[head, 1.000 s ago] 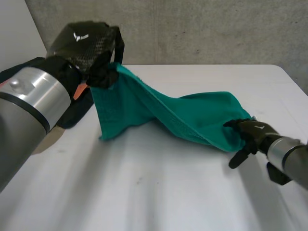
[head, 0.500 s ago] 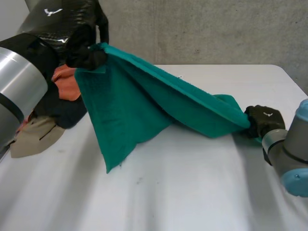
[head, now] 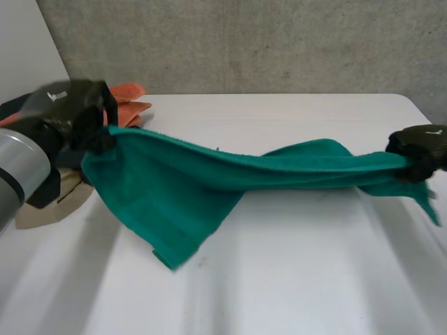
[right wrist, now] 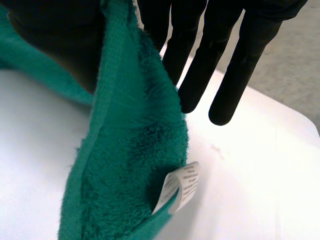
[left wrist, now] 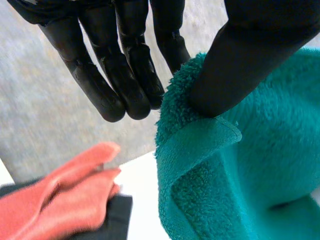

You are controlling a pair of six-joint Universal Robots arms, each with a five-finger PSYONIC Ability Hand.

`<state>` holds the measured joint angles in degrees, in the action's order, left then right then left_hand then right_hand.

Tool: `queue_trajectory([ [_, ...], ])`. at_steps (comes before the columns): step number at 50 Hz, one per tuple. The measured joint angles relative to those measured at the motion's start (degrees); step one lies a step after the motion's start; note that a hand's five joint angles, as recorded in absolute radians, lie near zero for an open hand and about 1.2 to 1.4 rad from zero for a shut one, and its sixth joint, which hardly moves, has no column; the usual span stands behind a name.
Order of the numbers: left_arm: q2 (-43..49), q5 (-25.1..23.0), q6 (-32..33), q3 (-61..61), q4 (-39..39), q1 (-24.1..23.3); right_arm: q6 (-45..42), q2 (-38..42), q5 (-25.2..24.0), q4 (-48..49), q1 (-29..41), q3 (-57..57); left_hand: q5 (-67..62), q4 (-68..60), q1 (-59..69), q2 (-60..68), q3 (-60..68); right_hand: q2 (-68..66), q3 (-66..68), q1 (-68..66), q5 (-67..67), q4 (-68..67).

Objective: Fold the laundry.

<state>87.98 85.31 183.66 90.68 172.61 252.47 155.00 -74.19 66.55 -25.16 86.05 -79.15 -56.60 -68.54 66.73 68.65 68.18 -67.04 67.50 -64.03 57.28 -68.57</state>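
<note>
A teal towel [head: 209,174] hangs stretched in a twisted band above the white table [head: 293,279]. My left hand [head: 66,112] holds one corner at the left. In the left wrist view its thumb [left wrist: 240,65] presses the towel's corner [left wrist: 200,145] against the fingers [left wrist: 125,80]. My right hand [head: 419,150] grips the opposite end near the table's right edge. In the right wrist view the towel [right wrist: 130,165] runs between that hand's thumb and fingers [right wrist: 240,60], and a white care label [right wrist: 181,186] dangles below. The towel's loose lower corner [head: 171,255] hangs above the table.
A pile of laundry lies at the table's left edge behind my left hand: an orange cloth [head: 126,98], a dark garment and a beige piece [head: 49,202]. The orange cloth [left wrist: 65,190] lies below my left fingers. A concrete wall stands behind the table.
My right hand has shut on the towel's end and pulled it right. My left hand has come down and to the left with its corner. The towel is now drawn out long.
</note>
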Motion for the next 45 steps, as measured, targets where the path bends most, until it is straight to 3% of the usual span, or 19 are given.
queue_trajectory([
  [7,8.5,-1.1,7.6,0.9,-1.9,-0.4,-21.6,-1.3,-1.9,-24.1,-1.4,5.4,0.0,0.0,0.0,0.0,0.0,0.0,0.4,0.0,0.2,-0.1],
  [11,15.4,-0.2,11.2,-0.7,-2.3,-1.2,-28.4,3.2,0.5,-29.2,-0.1,5.9,0.0,0.0,0.0,0.0,0.0,0.0,0.5,0.0,0.2,-0.1],
  [15,22.8,1.3,13.3,-6.1,-1.6,-1.8,-30.9,9.1,4.7,-28.4,2.2,8.4,0.0,0.0,0.0,0.0,0.0,0.0,0.5,0.0,0.2,-0.1],
  [20,27.6,2.9,13.3,-17.1,2.3,-1.9,-25.8,13.1,8.7,-19.1,4.9,17.1,0.0,0.0,0.0,0.0,0.1,0.0,0.6,0.0,0.2,-0.1],
  [24,27.7,3.8,11.9,-26.3,10.6,-1.3,-15.1,12.6,9.7,-4.9,6.1,24.5,0.0,0.0,0.0,0.0,0.1,0.0,0.6,0.0,0.2,-0.1],
  [28,24.5,4.9,9.0,-31.4,25.1,-0.4,-1.6,7.4,9.4,15.2,6.2,25.9,0.0,0.0,0.0,0.0,0.1,0.0,0.6,0.0,0.2,-0.1],
  [33,20.5,5.5,6.0,-31.8,39.0,0.3,9.3,0.4,7.8,34.7,4.9,20.7,0.0,0.0,0.0,0.0,0.1,0.0,0.6,0.0,1.0,-0.1],
  [38,20.0,4.8,5.5,-30.1,39.5,1.1,12.4,-1.0,5.3,37.0,4.2,17.9,0.0,0.0,0.0,0.0,0.1,0.0,0.6,0.0,1.1,-0.1],
  [45,21.0,4.3,5.8,-22.7,33.8,3.0,9.5,4.2,2.0,26.8,4.2,18.1,0.0,0.0,0.0,0.1,0.1,-0.1,0.6,0.0,1.1,-0.2],
])
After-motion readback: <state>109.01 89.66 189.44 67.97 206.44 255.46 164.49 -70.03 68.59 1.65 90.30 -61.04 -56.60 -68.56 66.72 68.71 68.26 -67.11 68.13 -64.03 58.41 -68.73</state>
